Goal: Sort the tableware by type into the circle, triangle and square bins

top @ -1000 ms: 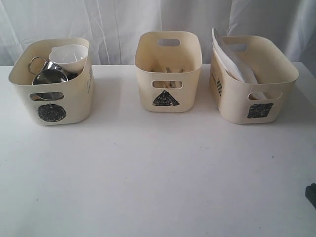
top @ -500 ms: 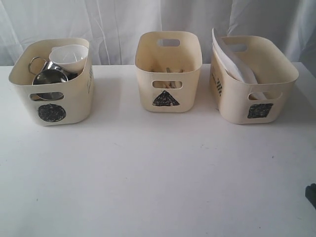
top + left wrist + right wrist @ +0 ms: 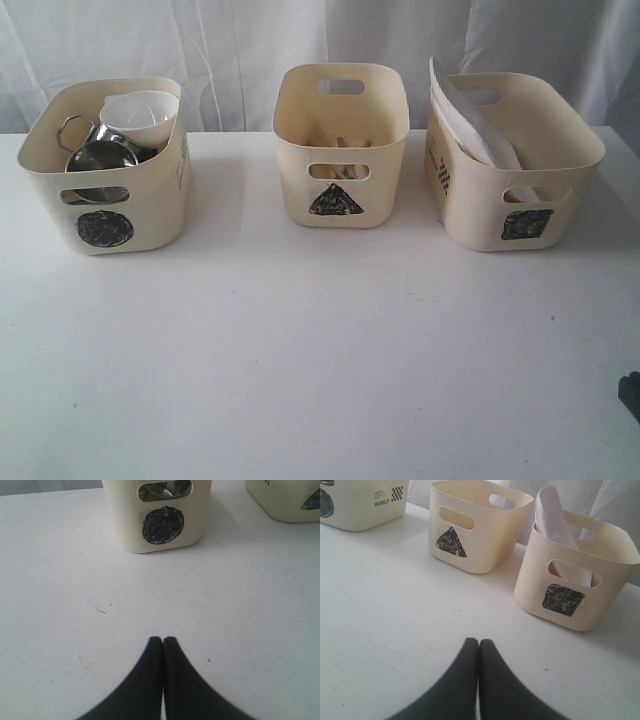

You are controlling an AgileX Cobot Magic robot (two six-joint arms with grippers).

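Note:
Three cream bins stand in a row at the back of the table. The circle bin [image 3: 105, 170] on the left holds the small white bowl [image 3: 140, 112] and steel mugs [image 3: 98, 155]. In the middle, the triangle bin [image 3: 340, 145] shows wooden chopsticks [image 3: 340, 143] inside. The square bin [image 3: 515, 160] on the right holds the large white plate [image 3: 470, 115], leaning upright. My left gripper [image 3: 162, 640] is shut and empty above bare table, short of the circle bin [image 3: 157, 515]. My right gripper [image 3: 478, 642] is shut and empty, in front of the triangle bin [image 3: 475, 525] and square bin [image 3: 575, 570].
The white table [image 3: 320, 360] runs bare from the bins to its front edge. A white curtain [image 3: 250, 40] hangs behind the bins. A dark part of the right arm [image 3: 630, 392] shows at the right edge of the exterior view.

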